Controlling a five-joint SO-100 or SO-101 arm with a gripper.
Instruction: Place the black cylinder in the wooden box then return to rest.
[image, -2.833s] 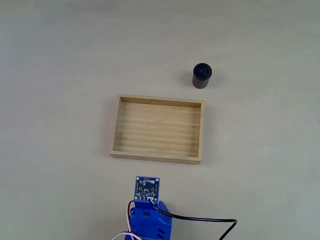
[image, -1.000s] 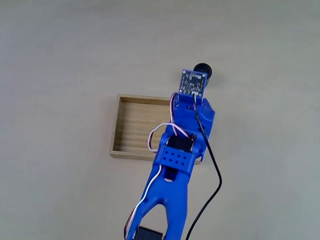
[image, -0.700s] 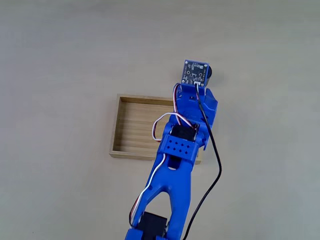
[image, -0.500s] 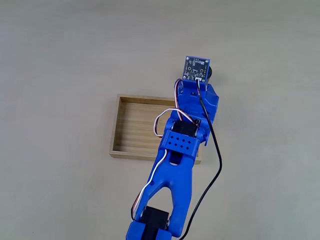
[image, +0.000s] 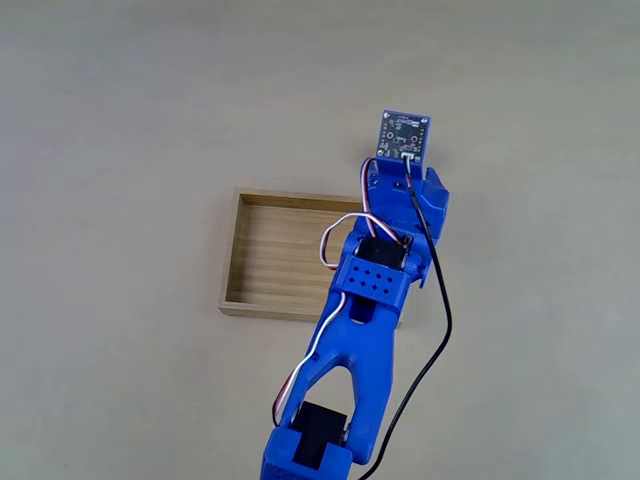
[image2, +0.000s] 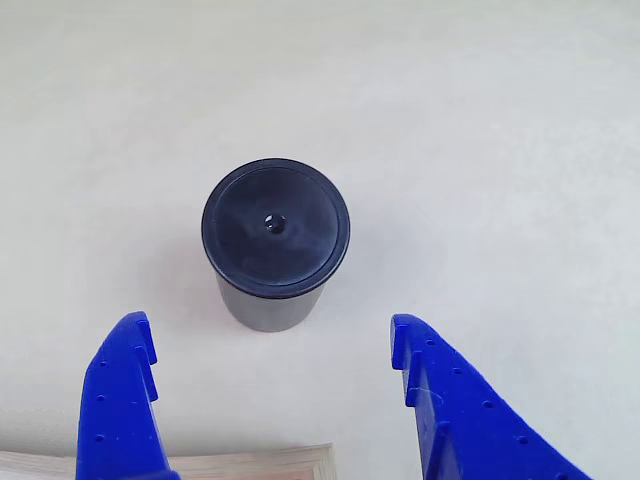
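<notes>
The black cylinder (image2: 275, 235) stands upright on the pale table, its round top showing a small central dimple. In the other view my gripper (image2: 268, 335) is open, with one blue finger (image2: 125, 395) at the lower left and another blue finger (image2: 445, 410) at the lower right. The cylinder sits just beyond the fingertips, between their lines and touching neither. A corner of the wooden box (image2: 255, 465) shows at the bottom edge. In the fixed view the blue arm (image: 365, 300) reaches over the right part of the wooden box (image: 232, 250), and its wrist board (image: 404, 134) hides the cylinder.
A black cable (image: 435, 340) trails from the wrist board down the arm's right side. Bare pale table (image: 130, 120) lies all around the box and beyond the cylinder.
The arm has stretched out from its folded pose over the box toward the cylinder. In the last half second the wrist board slid up and right, covering the cylinder in the fixed view.
</notes>
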